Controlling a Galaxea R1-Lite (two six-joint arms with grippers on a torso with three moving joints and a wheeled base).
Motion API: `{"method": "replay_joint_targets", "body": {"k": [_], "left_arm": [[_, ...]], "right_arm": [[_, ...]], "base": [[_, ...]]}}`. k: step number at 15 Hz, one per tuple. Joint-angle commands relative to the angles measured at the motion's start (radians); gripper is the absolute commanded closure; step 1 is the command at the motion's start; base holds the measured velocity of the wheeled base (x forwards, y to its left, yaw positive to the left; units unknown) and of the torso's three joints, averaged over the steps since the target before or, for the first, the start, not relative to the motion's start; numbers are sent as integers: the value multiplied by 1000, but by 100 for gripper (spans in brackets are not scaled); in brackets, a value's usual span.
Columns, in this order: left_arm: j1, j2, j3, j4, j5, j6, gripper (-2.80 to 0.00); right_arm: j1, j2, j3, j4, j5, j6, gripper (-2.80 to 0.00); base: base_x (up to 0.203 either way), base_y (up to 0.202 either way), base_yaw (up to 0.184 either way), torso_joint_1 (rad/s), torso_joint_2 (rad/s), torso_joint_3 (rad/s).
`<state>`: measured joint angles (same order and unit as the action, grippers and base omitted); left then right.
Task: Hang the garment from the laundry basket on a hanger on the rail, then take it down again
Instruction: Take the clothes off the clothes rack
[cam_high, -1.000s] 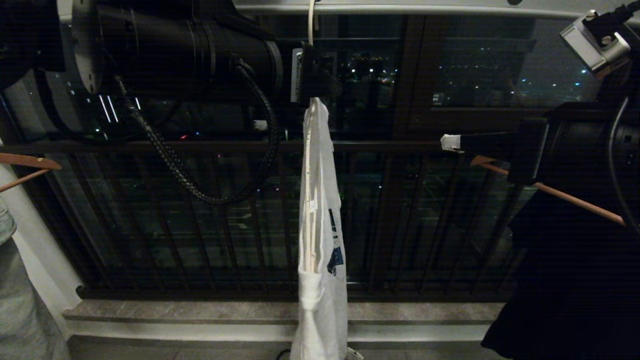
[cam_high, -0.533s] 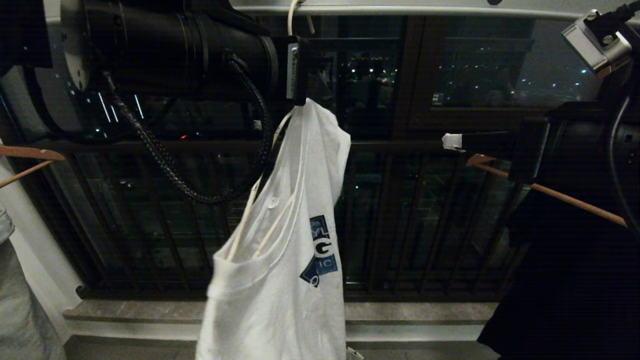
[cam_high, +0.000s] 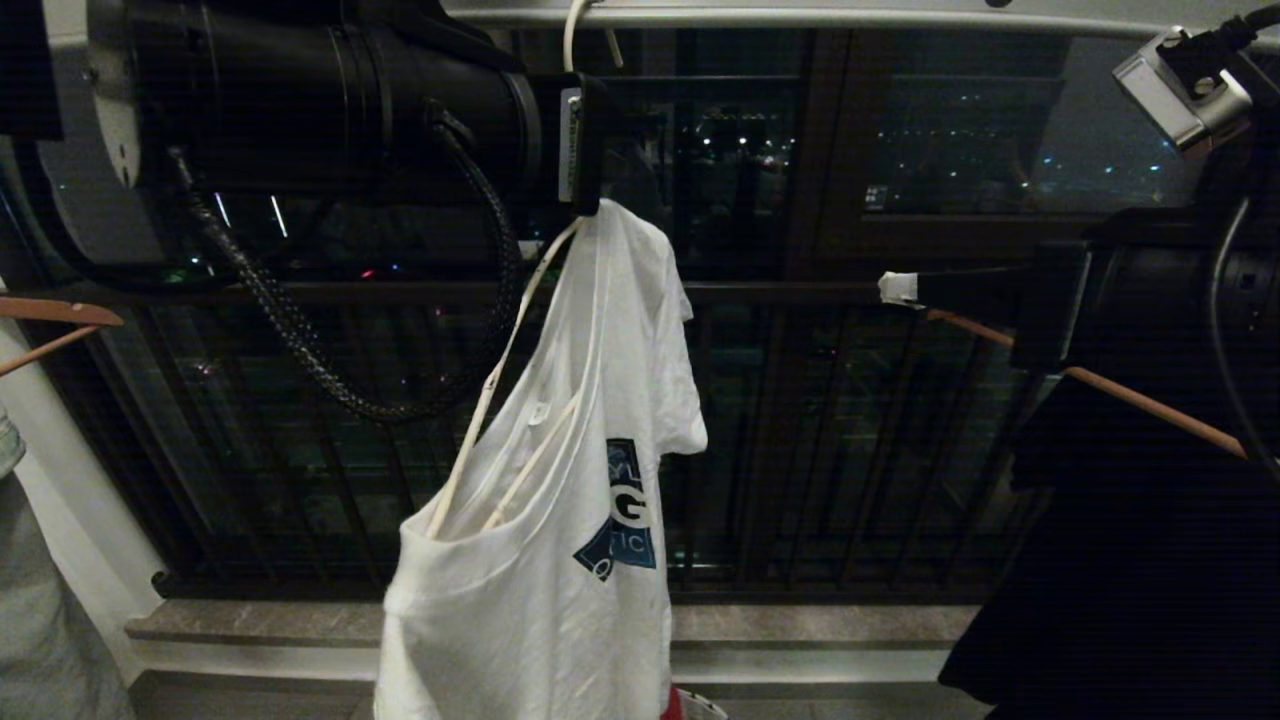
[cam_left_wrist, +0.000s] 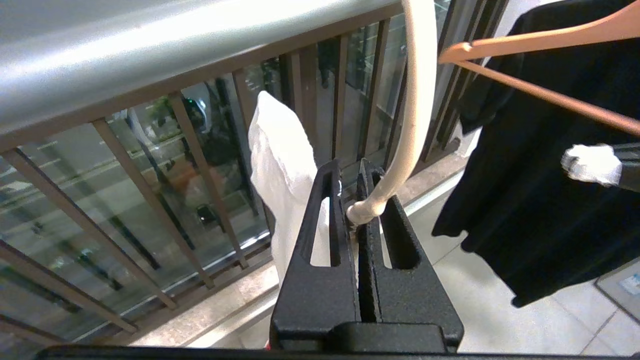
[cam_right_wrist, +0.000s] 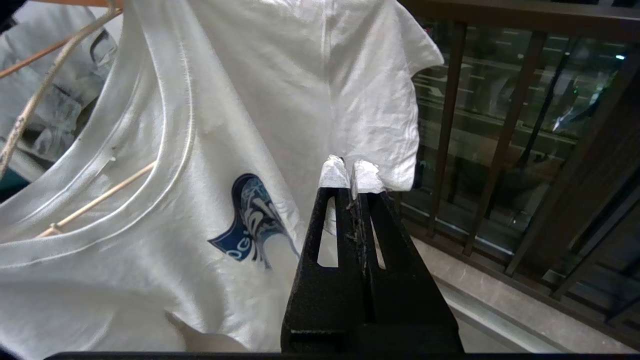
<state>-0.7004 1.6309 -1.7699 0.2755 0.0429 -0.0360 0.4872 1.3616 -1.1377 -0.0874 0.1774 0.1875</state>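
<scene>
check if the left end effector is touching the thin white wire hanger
Touching. The left wrist view shows the left end effector shut on the thin white wire hanger, pinching its twisted neck.

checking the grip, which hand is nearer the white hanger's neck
Left. The left hand is shut on the hanger neck; the right hand hangs apart, beside the t-shirt.

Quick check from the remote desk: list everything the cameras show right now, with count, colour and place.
T-shirt: one, white with blue logo, hanging on the wire hanger.
Wire hanger: one, white, hooked over the rail.
Rail: one, pale grey, overhead.
Wooden hangers: two, brown, far left and right.
Black garment: one, on the right wooden hanger.
Balcony railing: one, dark, behind.
Grey cloth: one, far left.
Left gripper: shut on the wire hanger's neck.
Right gripper: shut, empty, beside the T-shirt.
</scene>
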Motion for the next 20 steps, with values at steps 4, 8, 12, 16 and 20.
{"method": "replay_joint_targets", "body": {"k": [4, 8, 12, 16, 20], "left_arm": [[1, -20, 17, 8, -2, 28, 0], [1, -20, 27, 8, -3, 50, 0], [1, -11, 24, 5, -3, 50, 0], [1, -3, 20, 4, -2, 48, 0], [1, -2, 17, 2, -3, 45, 0]], "right_arm": [[1, 114, 2, -97, 4, 3, 0], [1, 245, -33, -206, 4, 15, 0], [61, 202, -62, -172, 2, 23, 0], [188, 175, -70, -120, -17, 24, -280], [320, 260, -172, -95, -190, 16, -280]], "base": [[0, 0, 0, 0, 0, 0], [0, 0, 0, 0, 0, 0], [0, 0, 0, 0, 0, 0], [0, 0, 0, 0, 0, 0], [0, 0, 0, 0, 0, 0]]}}
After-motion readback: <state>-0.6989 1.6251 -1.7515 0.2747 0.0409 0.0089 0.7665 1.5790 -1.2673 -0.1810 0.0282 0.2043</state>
